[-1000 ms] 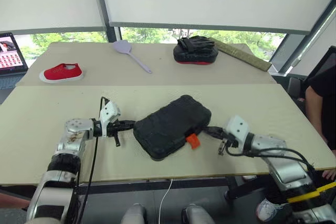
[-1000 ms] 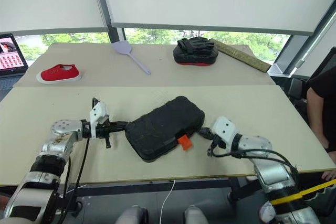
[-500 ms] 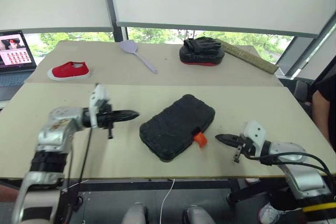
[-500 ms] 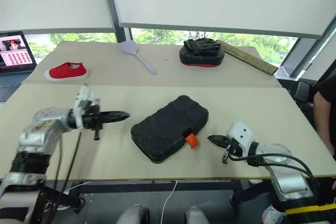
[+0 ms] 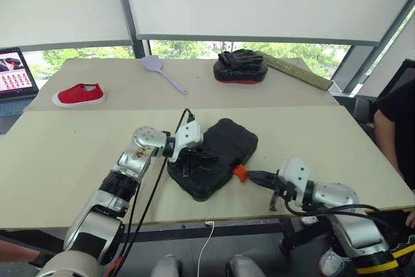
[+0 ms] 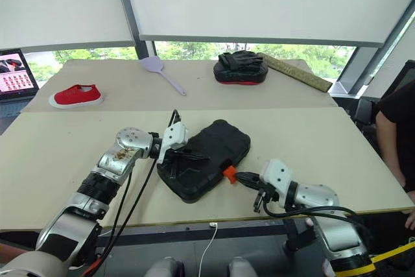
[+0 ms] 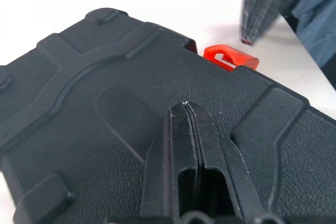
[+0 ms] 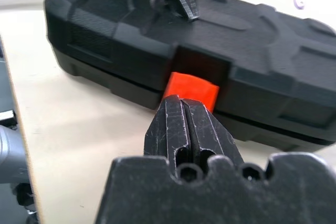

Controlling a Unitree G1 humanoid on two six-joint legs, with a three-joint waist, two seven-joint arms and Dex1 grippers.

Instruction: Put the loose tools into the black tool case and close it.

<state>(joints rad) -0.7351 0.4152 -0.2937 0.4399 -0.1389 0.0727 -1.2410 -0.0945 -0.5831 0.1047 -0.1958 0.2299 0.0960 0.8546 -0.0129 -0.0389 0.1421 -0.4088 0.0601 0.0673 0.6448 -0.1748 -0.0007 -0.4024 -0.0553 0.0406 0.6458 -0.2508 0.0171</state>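
Left gripper (image 5: 209, 156), fingers pinched shut, swings in onto the black tool case (image 5: 224, 141) lid while the closed right gripper (image 5: 255, 177) lines up on the orange latch (image 5: 240, 172), so latching looks next.

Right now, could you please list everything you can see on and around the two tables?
Tool case: one, black, lid down, near table, centre.
Latch: one, orange, on the case's front edge, sticking out.
Shoe: one, red with white sole, far table, left.
Spatula: one, lilac, far table, middle.
Padded mitt: one, black and red, far table, right.
Laptop: one, screen lit, far left edge.
Person: one, dark top, right edge.
Left end effector: black fingers shut, over the case lid.
Right end effector: black fingers shut, tip at the latch.
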